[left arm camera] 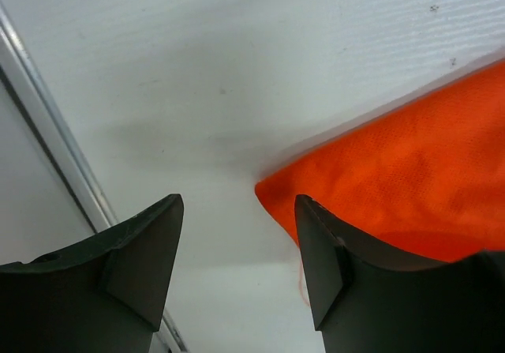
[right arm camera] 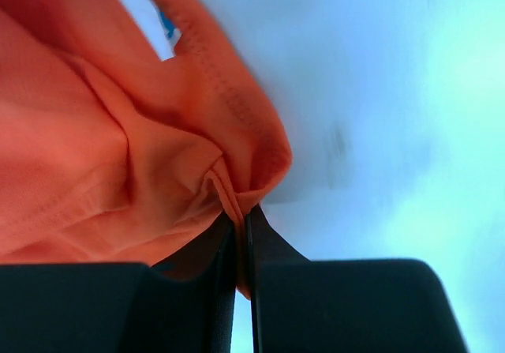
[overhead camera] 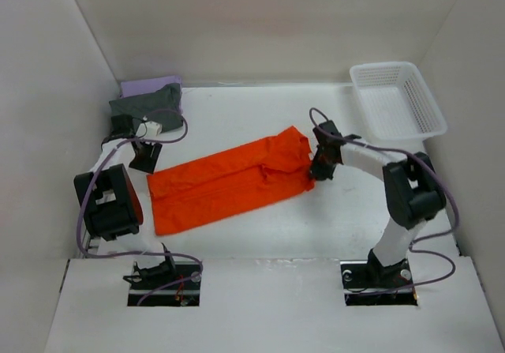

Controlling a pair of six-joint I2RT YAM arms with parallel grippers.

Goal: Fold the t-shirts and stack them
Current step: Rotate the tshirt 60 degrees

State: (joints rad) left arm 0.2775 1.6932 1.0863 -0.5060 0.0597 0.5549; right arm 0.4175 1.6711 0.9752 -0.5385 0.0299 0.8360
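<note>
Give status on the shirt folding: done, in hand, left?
Done: the grey t-shirt lies folded on the lavender t-shirt, far left. In hand: the orange t-shirt, a long strip mid-table; the right gripper is shut on one end, the left gripper open at the opposite corner. Left: fold it shorter, add it to the stack.
</note>
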